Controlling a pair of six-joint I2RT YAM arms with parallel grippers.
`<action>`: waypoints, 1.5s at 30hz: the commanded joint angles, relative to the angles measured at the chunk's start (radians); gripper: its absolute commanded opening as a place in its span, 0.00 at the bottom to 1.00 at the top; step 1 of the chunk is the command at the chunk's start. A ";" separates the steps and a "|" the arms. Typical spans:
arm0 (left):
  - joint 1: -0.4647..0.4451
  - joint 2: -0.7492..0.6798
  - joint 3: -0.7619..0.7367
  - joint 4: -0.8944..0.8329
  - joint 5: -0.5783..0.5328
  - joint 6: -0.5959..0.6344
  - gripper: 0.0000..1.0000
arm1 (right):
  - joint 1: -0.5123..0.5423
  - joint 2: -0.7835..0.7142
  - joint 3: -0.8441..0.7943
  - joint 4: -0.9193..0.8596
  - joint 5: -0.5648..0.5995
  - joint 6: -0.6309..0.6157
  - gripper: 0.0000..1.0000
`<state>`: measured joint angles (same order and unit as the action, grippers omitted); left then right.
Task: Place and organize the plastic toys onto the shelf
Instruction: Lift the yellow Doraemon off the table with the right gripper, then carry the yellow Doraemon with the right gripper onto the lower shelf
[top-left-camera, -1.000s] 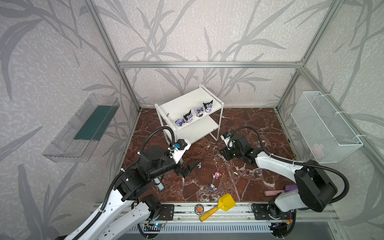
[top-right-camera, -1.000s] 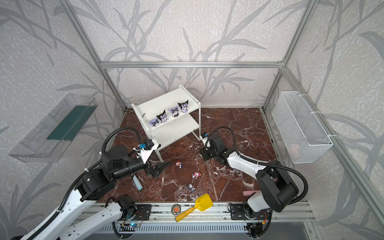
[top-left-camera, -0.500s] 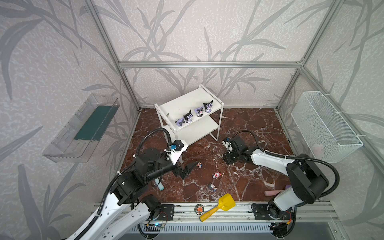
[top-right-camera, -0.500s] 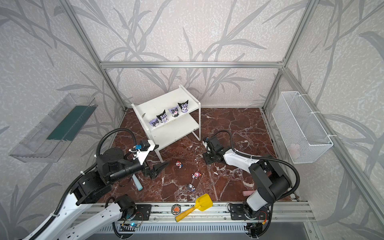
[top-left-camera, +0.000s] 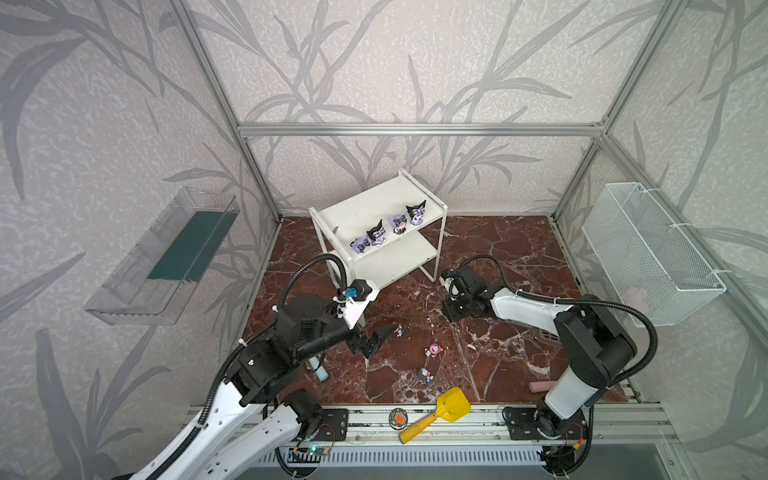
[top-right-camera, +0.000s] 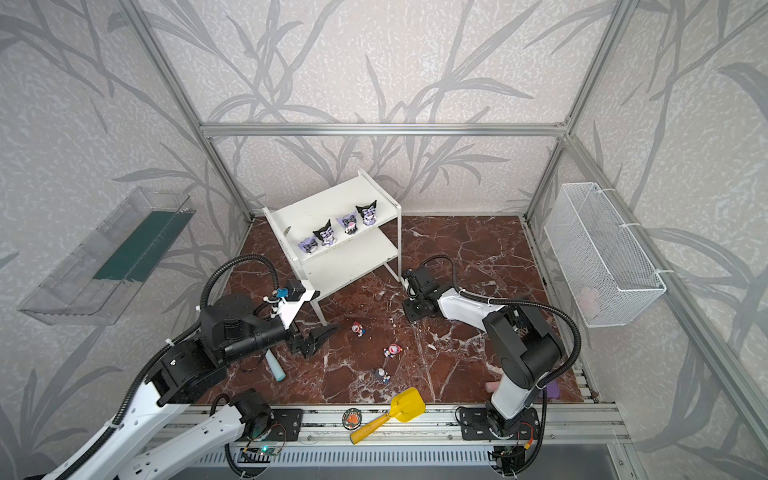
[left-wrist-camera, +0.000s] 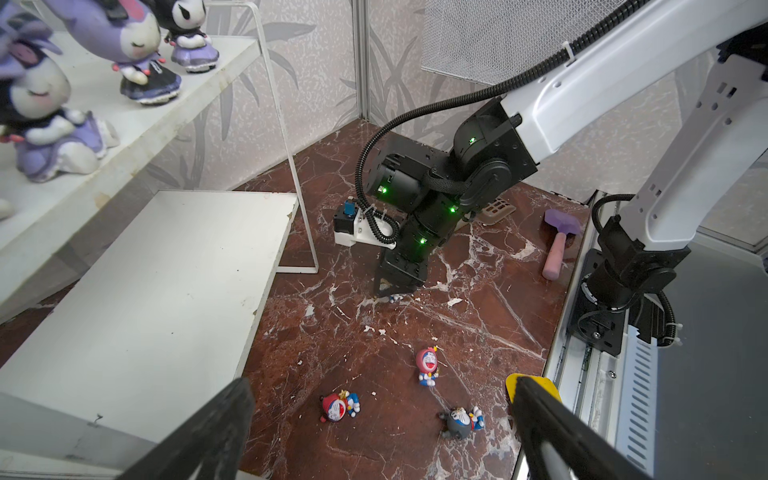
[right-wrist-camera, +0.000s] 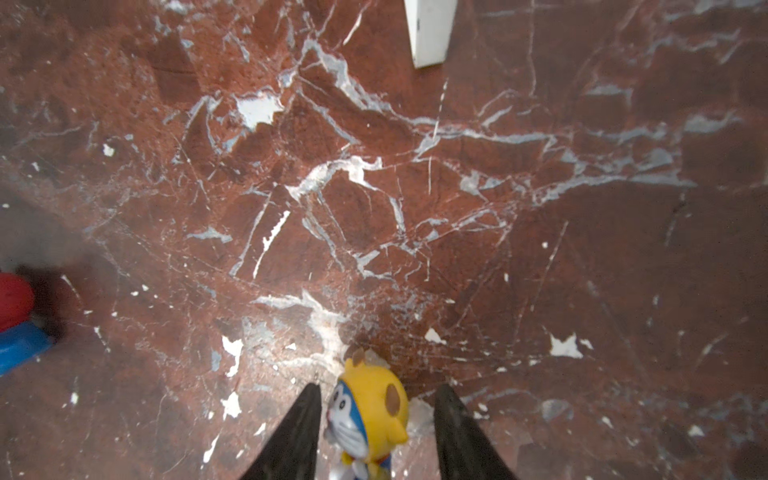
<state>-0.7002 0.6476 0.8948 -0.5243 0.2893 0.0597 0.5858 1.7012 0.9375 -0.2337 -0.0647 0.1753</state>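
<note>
a: left gripper (top-right-camera: 322, 334)?
b: jaws spread wide and empty, high over the floor (top-right-camera: 457, 249).
a: right gripper (right-wrist-camera: 378, 388)?
b: jaws part open, straddling the yellow-headed figurine (right-wrist-camera: 370, 411) on the floor; a gap shows on one side.
a: shelf (top-left-camera: 374, 208)?
b: four purple figurines (top-left-camera: 376, 235) stand on its top tier.

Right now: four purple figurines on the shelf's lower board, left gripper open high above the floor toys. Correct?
No. The four purple figurines stand on the shelf's top board, not the lower one; both top views show it. The left gripper is open high above the floor toys, as stated.
</note>
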 joint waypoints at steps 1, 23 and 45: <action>0.005 -0.003 -0.005 -0.009 0.010 0.010 0.99 | -0.003 0.032 0.027 -0.043 -0.016 -0.001 0.43; 0.007 -0.003 -0.010 0.004 0.009 0.012 0.99 | 0.018 -0.042 0.007 0.024 -0.085 -0.048 0.26; 0.005 -0.119 -0.082 -0.226 -0.333 -0.176 0.99 | 0.191 -0.154 -0.166 1.051 -0.496 -0.279 0.23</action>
<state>-0.6991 0.5434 0.8253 -0.7147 0.0269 -0.0891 0.7635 1.5124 0.7170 0.6662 -0.4919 -0.0696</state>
